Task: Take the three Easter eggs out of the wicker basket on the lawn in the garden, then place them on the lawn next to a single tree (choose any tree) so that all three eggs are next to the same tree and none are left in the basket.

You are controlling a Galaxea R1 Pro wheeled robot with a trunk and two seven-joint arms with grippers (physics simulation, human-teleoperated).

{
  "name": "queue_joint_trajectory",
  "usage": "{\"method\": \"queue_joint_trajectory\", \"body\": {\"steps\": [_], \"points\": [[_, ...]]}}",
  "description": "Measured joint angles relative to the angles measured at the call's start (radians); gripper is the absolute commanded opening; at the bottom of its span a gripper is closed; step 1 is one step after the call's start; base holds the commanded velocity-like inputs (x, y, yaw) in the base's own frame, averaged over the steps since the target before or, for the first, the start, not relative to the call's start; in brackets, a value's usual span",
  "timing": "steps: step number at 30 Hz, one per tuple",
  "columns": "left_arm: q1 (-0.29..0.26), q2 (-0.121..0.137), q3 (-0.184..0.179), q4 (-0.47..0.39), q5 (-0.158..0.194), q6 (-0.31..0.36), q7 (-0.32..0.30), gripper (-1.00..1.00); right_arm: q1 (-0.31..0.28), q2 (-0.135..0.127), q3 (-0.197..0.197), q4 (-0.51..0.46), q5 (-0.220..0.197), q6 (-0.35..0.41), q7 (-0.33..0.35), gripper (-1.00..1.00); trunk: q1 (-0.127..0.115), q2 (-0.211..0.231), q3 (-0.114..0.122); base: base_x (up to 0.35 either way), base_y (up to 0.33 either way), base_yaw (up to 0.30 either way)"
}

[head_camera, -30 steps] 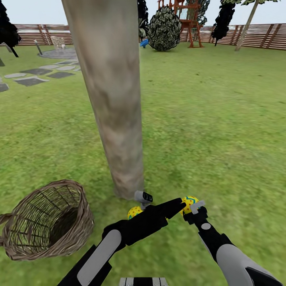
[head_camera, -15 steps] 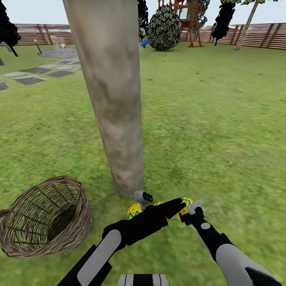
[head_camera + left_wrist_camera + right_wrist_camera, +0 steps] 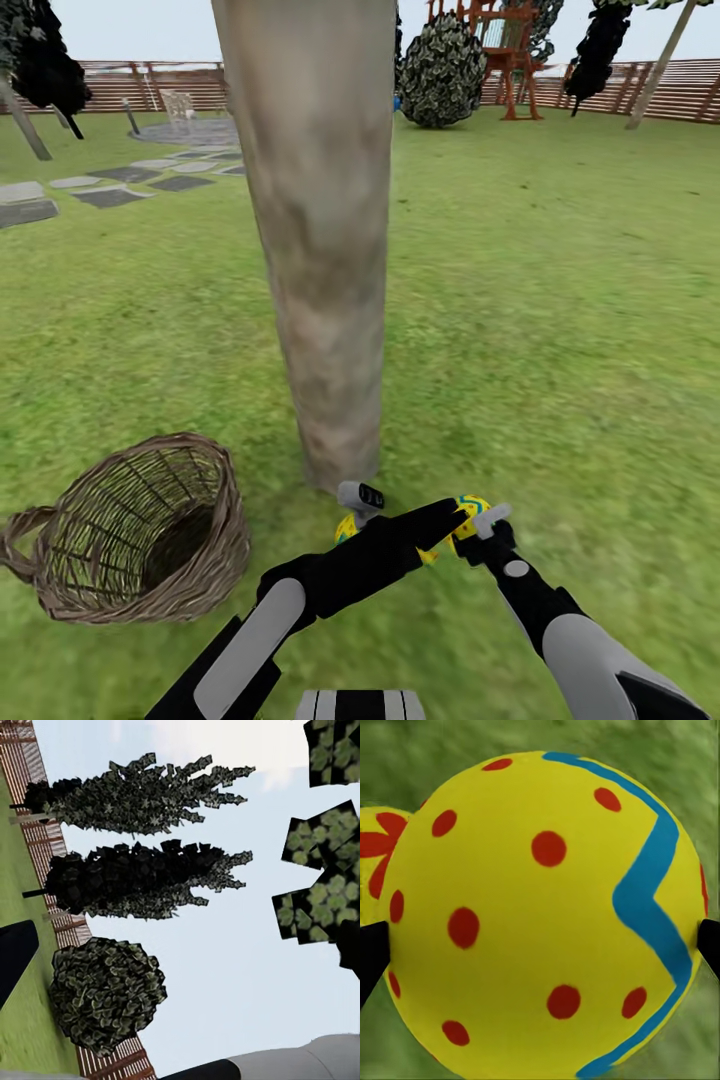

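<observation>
The tree point(image 3: 330, 250), a thick pale trunk, rises from the lawn point(image 3: 560, 330) straight ahead. At its foot my right gripper point(image 3: 478, 514) is shut on a yellow Easter egg point(image 3: 470, 503) with red dots and a blue zigzag point(image 3: 540, 915); black fingertips point(image 3: 371, 952) press on both its sides. Beside it, a second egg with a red flower mark point(image 3: 375, 855) lies on the grass. Another egg point(image 3: 347, 527) peeks out behind my left arm near the trunk. My left gripper point(image 3: 450, 516) reaches across in front, open and holding nothing. The wicker basket point(image 3: 140, 530) stands upright on the grass to the left, its visible inside bare.
Grey stepping stones point(image 3: 110, 190) lead off at the far left. A wooden fence point(image 3: 690, 90), a playset point(image 3: 505, 50), a round bush point(image 3: 440, 75) and dark trees point(image 3: 50, 60) line the back of the garden. Open grass stretches to the right of the trunk.
The camera has swung, so tree and basket sit further right in the picture. My right gripper with its egg has sunk slightly toward the grass; the left arm holds its pose.
</observation>
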Motion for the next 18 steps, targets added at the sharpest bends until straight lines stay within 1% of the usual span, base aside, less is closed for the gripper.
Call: {"method": "queue_joint_trajectory", "body": {"steps": [3,5,10,15,18], "points": [[0.0,-0.001,0.0,0.0,0.0,0.001,0.0,1.0,0.0,-0.001,-0.003,-0.005,-0.005,-0.001,-0.05,-1.0,-0.001,0.0,0.0,0.249,0.0,0.032],[0.0,0.0,0.0,0.0,-0.001,0.0,0.0,1.0,0.001,-0.002,-0.005,-0.006,-0.005,-0.002,-0.085,-1.0,0.0,0.0,0.0,0.058,0.0,0.004],[0.0,-0.001,0.0,-0.001,-0.001,0.0,-0.001,1.0,0.001,-0.002,-0.006,-0.007,-0.005,-0.002,-0.094,-1.0,0.0,0.0,0.0,0.006,0.0,0.0],[0.0,-0.002,-0.001,0.0,-0.001,-0.001,0.0,1.0,0.001,-0.002,-0.005,-0.007,-0.004,-0.006,-0.095,-1.0,0.019,-0.035,-0.016,0.0,0.0,0.0],[0.0,-0.002,-0.001,0.0,-0.001,0.0,0.0,1.0,0.001,-0.005,-0.005,-0.007,-0.004,-0.03,-0.095,-1.0,0.031,-0.056,-0.025,0.0,0.0,0.0]]}}
